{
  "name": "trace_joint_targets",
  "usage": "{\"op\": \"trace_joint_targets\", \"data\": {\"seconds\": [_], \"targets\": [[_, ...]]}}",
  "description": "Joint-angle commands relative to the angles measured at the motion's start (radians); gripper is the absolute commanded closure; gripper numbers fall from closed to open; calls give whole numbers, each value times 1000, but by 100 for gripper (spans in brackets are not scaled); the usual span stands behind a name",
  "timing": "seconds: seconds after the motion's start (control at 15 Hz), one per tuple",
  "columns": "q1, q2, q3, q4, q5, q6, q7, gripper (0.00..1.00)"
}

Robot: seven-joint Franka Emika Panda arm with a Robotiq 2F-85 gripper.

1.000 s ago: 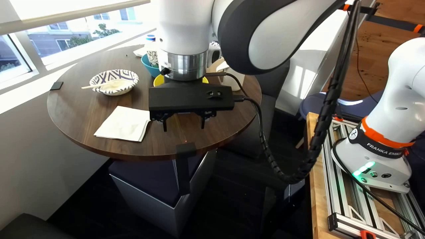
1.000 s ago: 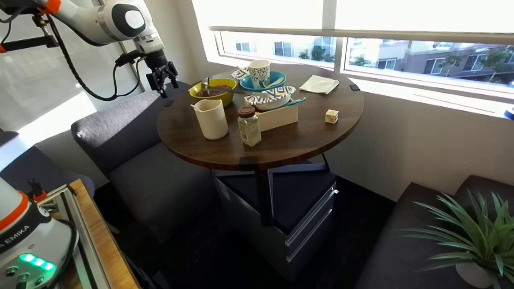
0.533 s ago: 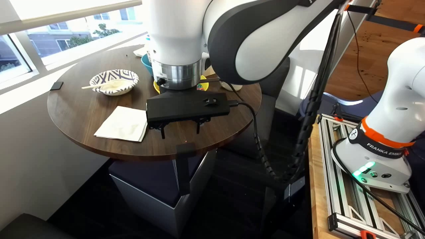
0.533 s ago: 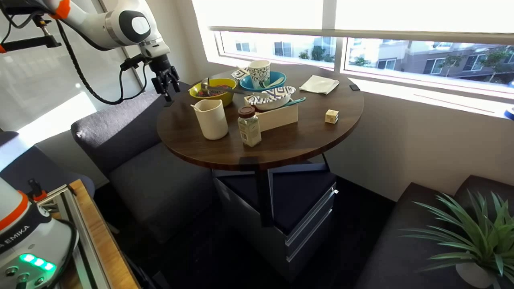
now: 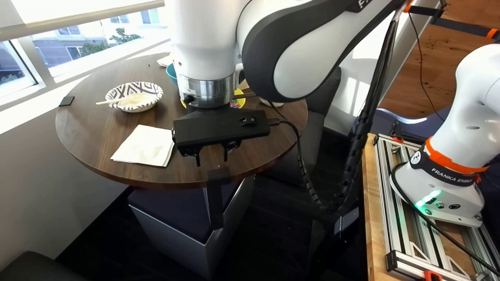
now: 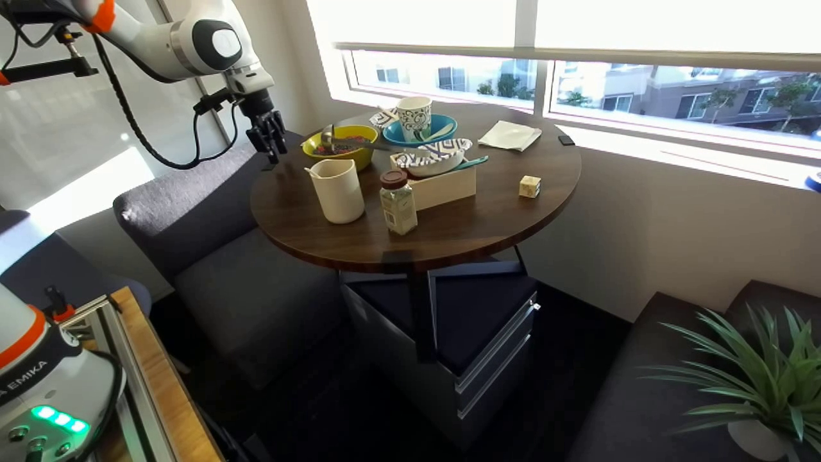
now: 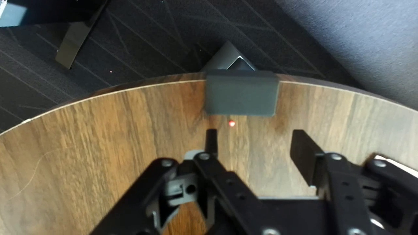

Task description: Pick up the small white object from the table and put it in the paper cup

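Note:
The paper cup (image 6: 337, 191), white with a dark pattern, stands upright in the blue bowl; in an exterior view it is hidden behind my arm. A small pale cube (image 6: 530, 187) with dark marks lies near the table's far side from my gripper; I cannot tell whether it is the small white object. No other small white object is plain. My gripper (image 5: 211, 160) points down over the table's edge area, also seen in the wrist view (image 7: 254, 143). Its fingers are partly apart with nothing between them.
A black clip (image 7: 241, 93) grips the table edge by my fingers, with a red light spot (image 7: 231, 123) beside it. A folded napkin (image 5: 146, 146) lies nearby. The yellow bowl (image 6: 362, 154), jar (image 6: 399, 208), wooden box (image 6: 449, 187) and blue bowl (image 6: 442, 122) stand around the cup.
My gripper has come lower and slightly nearer the table edge. Its fingers have moved closer together but still stand apart. The table's things have not moved.

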Motion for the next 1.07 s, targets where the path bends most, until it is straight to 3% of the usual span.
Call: {"op": "trace_joint_targets", "data": {"seconds": [0.0, 0.53, 0.67, 0.73, 0.87, 0.93, 1.0], "targets": [[20, 24, -16, 9, 6, 28, -24, 40], [29, 44, -19, 15, 19, 29, -51, 52], [28, 43, -20, 15, 18, 32, -53, 64], [28, 44, -21, 16, 17, 34, -53, 80], [28, 46, -22, 18, 17, 35, -55, 82], [27, 48, -23, 20, 19, 37, -57, 96], [27, 47, -25, 20, 17, 38, -55, 100]]}}
